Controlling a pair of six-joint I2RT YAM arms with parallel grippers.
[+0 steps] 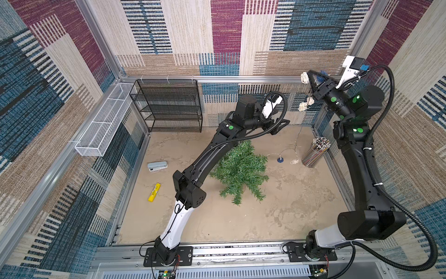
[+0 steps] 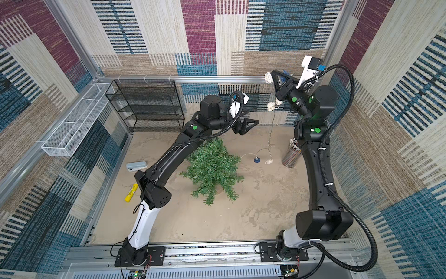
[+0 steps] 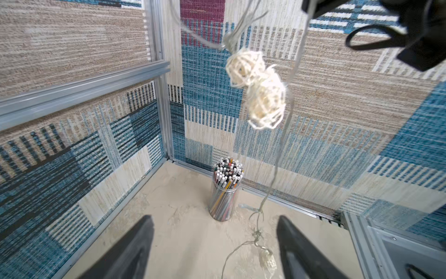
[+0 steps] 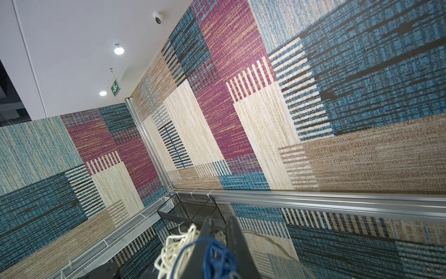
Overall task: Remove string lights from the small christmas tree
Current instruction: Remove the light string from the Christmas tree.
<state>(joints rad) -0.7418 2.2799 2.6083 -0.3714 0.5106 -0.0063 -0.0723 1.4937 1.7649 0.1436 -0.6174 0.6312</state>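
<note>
In both top views the far left of the table (image 1: 217, 224) carries a white mesh basket (image 1: 101, 123) fixed along the left wall and a black wire shelf (image 1: 166, 106) against the far wall, with a grey stapler (image 1: 157, 166) and a yellow tube (image 1: 154, 192) lying nearer on the sandy surface. Further right the left arm reaches over the small christmas tree (image 1: 241, 171), which stands about mid-table, its green branches bare of any wire that I can see. The left gripper (image 2: 249, 125) hangs above the table just beyond the tree, its jaws spread wide and holding nothing; from the left wrist view its two dark fingers (image 3: 135, 251) stand well apart. To the right of the tree the string lights (image 1: 304, 104) run from the table upward: a blue ball (image 1: 280, 160) and a cream ball (image 1: 294, 161) lie on the table beside a clear cup of coloured pencils (image 1: 315, 152) in the far right corner, and the thin wire rises to two cream balls hanging in the air. At the far right, raised high near the far wall, the right gripper (image 1: 310, 78) is clamped on the upper end of the strand, with one cream ball and a blue ball bunched at its jaws; the right wrist view shows the fingers nearly together with cream and blue weave pressed against them.
</note>
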